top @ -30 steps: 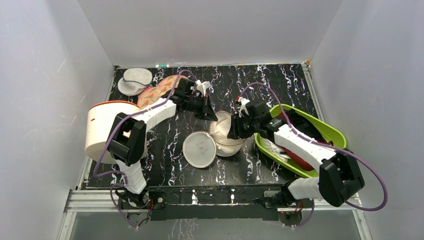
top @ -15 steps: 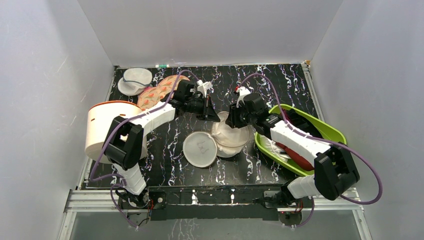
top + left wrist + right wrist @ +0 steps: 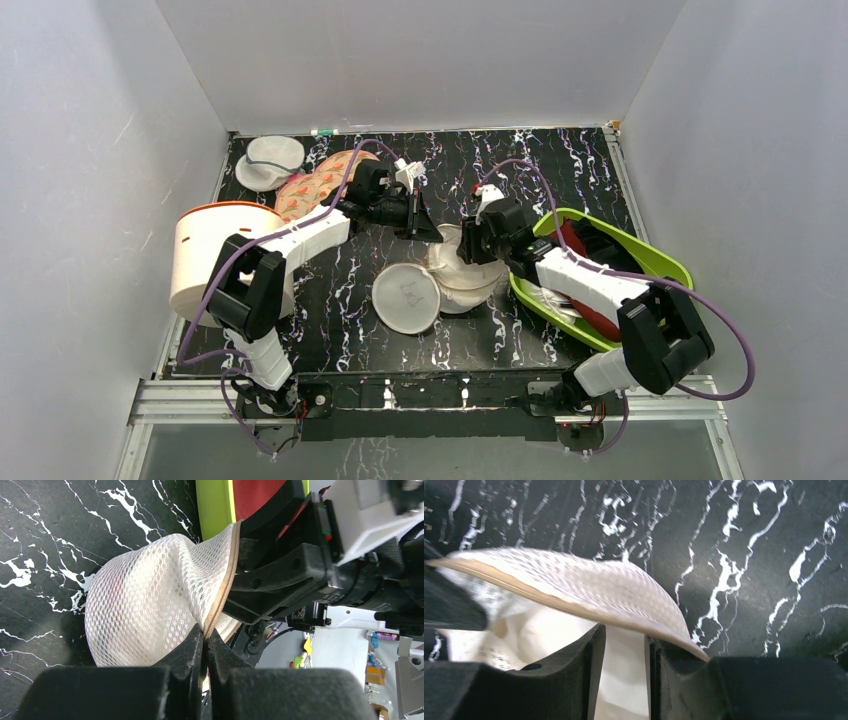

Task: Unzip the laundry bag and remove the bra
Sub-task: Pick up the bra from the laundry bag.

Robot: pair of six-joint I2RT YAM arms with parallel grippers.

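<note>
The laundry bag (image 3: 455, 275) lies mid-table, a cream-white mesh pod spread into two halves, with the flat disc half (image 3: 405, 298) showing a small dark mark. My left gripper (image 3: 428, 233) is shut on the bag's tan zipper rim (image 3: 222, 587) at its far-left edge, the mesh dome (image 3: 145, 600) hanging below my gripper (image 3: 205, 632). My right gripper (image 3: 470, 248) is at the bag's far-right edge. In its wrist view its fingers (image 3: 624, 630) stand apart, with white lining between them and the mesh rim (image 3: 574, 587) lying across their tips. The bra is hidden.
A green tray (image 3: 668, 265) with dark red garments stands at the right, close behind the right arm; it also shows in the left wrist view (image 3: 215, 505). A white tub with orange rim (image 3: 215, 255) stands at the left. A greyish mesh pod (image 3: 270, 160) and a patterned cloth (image 3: 315, 185) lie at the far left.
My right gripper has moved slightly farther back at the bag's right side. The flat disc half has slid slightly right. My left gripper has held its grip, barely moving.
</note>
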